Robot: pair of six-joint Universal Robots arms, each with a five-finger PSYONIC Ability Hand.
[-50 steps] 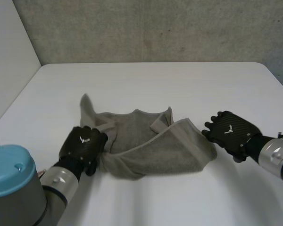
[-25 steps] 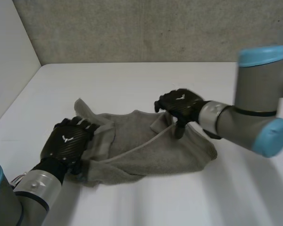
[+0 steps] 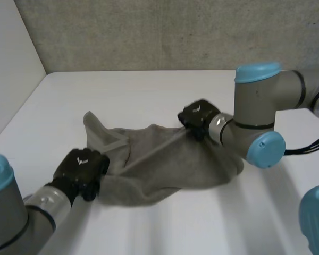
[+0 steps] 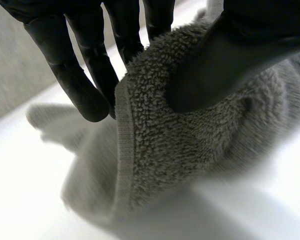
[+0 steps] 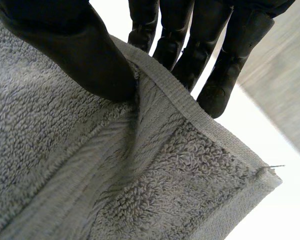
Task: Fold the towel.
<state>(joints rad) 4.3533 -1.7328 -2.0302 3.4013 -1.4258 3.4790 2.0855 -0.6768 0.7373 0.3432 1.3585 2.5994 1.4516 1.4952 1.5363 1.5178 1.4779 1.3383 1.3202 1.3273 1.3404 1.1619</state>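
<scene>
Though slack a second ago, now pulls taut: clamps towel's (image 3: 170, 164) near-left edge in left hand (image 3: 84, 167), thumb against fingers, and pinches hem near far corner in right hand (image 3: 195, 117). Lies bunched mid-table (image 3: 149, 90); looks ready for spreading, then folding.

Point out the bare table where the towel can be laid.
Bare: the far strip of table between the towel and the back wall, and the near strip in front of the towel. Crowded: the towel's ends, pinched by the left hand and right hand, and the right side under the right arm.
</scene>
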